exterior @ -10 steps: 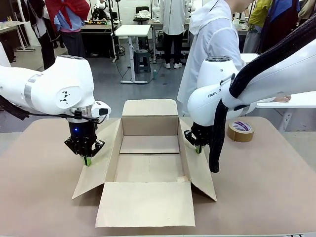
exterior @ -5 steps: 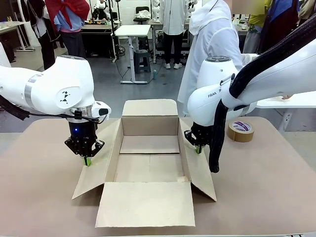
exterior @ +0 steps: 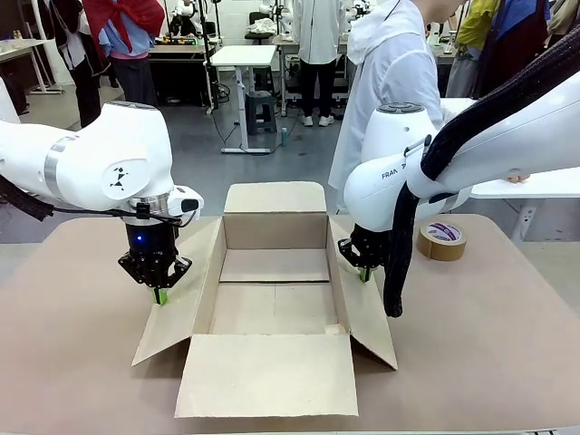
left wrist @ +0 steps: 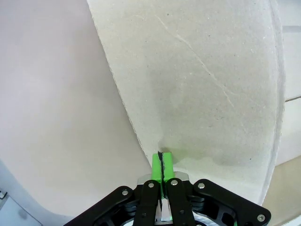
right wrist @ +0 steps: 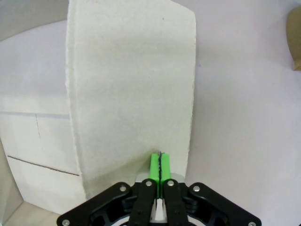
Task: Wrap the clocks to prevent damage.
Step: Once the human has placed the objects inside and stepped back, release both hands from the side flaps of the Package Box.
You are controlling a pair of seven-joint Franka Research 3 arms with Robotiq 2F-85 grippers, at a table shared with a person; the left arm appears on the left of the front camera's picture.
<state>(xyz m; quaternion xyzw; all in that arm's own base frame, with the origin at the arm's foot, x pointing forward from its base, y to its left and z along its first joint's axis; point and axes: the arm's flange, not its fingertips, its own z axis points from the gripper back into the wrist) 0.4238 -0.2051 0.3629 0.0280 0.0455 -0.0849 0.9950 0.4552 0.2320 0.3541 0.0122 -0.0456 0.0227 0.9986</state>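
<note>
An open cardboard box (exterior: 275, 231) stands in the middle of the table with its flaps spread. My left gripper (exterior: 160, 295) is shut, its green tips resting on the box's left flap (exterior: 181, 304) near that flap's outer edge. The left wrist view shows the same shut gripper (left wrist: 162, 162) against the flap (left wrist: 202, 84). My right gripper (exterior: 364, 275) is shut too, tips down on the right flap (exterior: 367, 317). From the right wrist I see its pressed-together pads (right wrist: 160, 162) on that flap (right wrist: 131, 94). Neither holds anything. The clocks are out of view.
A brown tape roll (exterior: 441, 241) lies on the table to the right of the box, behind my right arm. A person in a white coat (exterior: 390, 82) stands at the far side. The box's front flap (exterior: 267, 373) lies flat toward the near table edge.
Both arms and the box have stayed still. The person at the far side has shifted slightly.
</note>
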